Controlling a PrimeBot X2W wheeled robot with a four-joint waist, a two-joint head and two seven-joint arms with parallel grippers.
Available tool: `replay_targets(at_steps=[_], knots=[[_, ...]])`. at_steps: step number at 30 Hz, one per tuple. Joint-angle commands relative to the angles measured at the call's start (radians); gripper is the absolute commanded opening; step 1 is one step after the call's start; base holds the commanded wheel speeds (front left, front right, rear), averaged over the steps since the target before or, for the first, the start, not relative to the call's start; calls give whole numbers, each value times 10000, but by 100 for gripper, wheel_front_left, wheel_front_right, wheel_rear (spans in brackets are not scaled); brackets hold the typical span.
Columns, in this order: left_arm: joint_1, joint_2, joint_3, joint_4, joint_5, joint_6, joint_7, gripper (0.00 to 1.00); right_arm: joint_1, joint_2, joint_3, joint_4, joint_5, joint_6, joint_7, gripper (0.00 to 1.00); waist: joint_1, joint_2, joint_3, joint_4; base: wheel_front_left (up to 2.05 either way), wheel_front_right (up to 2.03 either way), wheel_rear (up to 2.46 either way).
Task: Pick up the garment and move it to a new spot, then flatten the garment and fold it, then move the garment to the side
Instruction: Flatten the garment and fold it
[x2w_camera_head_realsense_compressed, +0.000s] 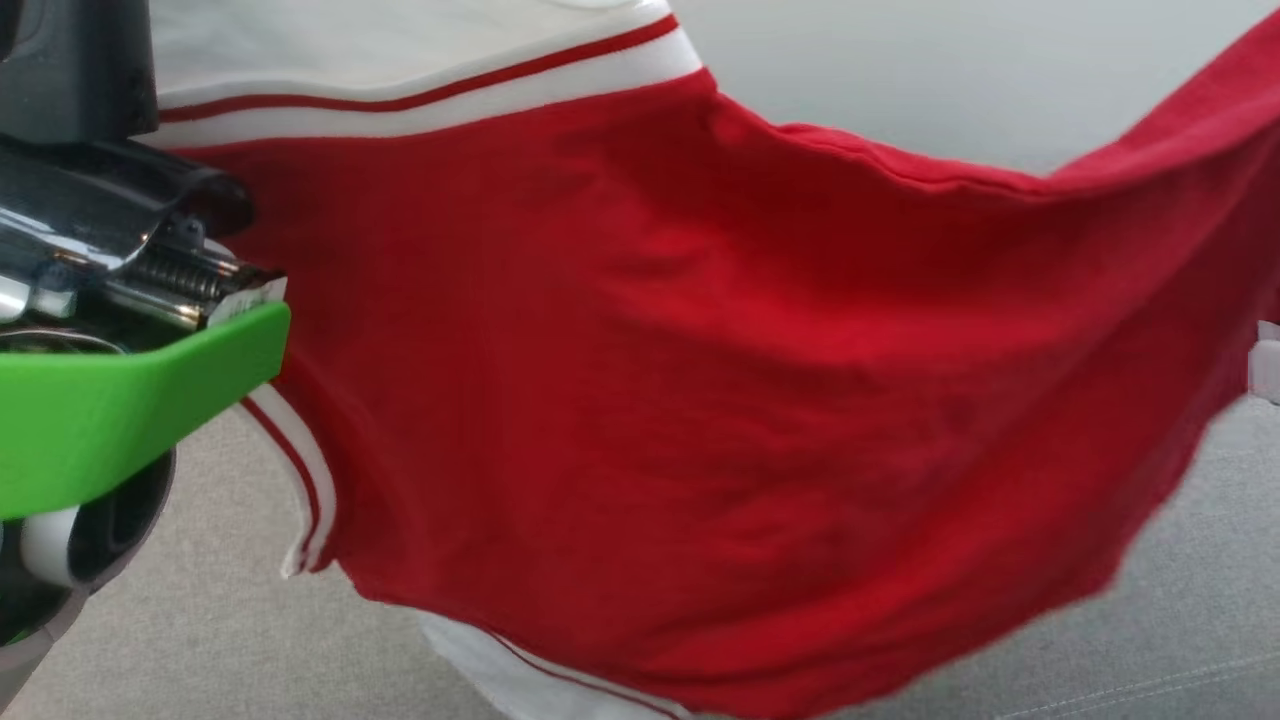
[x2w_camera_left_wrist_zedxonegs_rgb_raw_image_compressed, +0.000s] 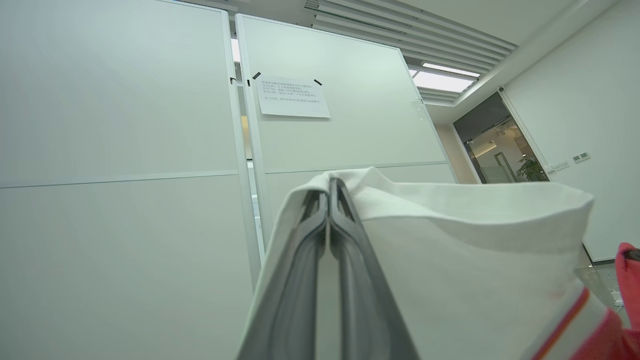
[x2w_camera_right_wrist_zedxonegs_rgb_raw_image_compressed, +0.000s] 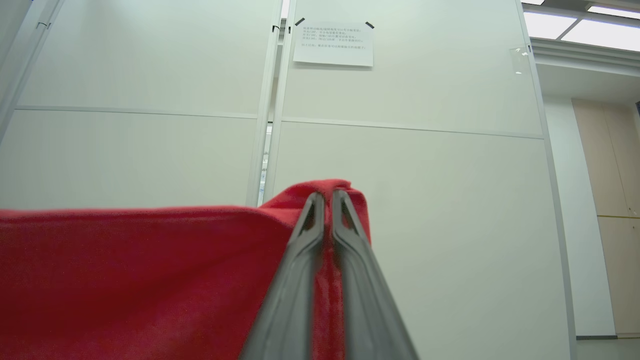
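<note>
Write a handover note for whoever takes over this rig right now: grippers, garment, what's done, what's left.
Left gripper: shut on a white part of the garment.
Right gripper: shut on a red edge of it.
Garment: hangs spread between the two grippers, sagging in the middle, above the grey surface.
Done: pickup.
Left: set it down in a new spot, flatten it, fold it, move it to the side.
</note>
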Motion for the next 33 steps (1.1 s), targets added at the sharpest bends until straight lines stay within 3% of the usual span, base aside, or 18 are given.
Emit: replay_targets(at_steps=[1,6,11,13,18,21,25,29,33], knots=[[-137,80,-19,-88,-41,68,184,0,239,-28,-80,-328,-56,-15,226,0,0,0,129,-107,0,0,0],[-16,47,-155,-5,-186,123,515,0,633,189,-134,-661,244,-15,792,0,0,0,786,-190,0,0,0],[-262,10,-94,1101,-356,-80,492,0,-20,343,271,487,641,-14,786,0,0,0,2121,-219,0,0,0],[-758,83,-5,1853,-216,-336,380,0,-769,255,634,1432,798,-12,651,0,0,0,2777,-244,0,0,0],[-2788,-481,-158,4399,79,-1372,190,0,-3975,247,1309,4440,674,-14,-66,0,0,0,4211,-256,0,0,0],[-4514,-1103,-456,6244,619,-1983,-175,0,-6340,459,1442,6596,86,-12,-810,0,0,0,4829,-192,0,0,0],[-6292,-2024,-559,8298,1220,-2377,-1337,0,-8769,837,1285,9244,-905,-12,-1901,0,0,0,5381,53,0,0,0],[-6936,-2815,-400,9600,1343,-2654,-2285,0,-9954,1059,1083,11085,-1806,-14,-2629,0,0,0,5805,406,0,0,0],[-6293,-3315,-245,10141,1301,-2978,-2506,0,-10078,1282,862,12295,-2575,-14,-2943,0,0,0,6364,682,0,0,0]])
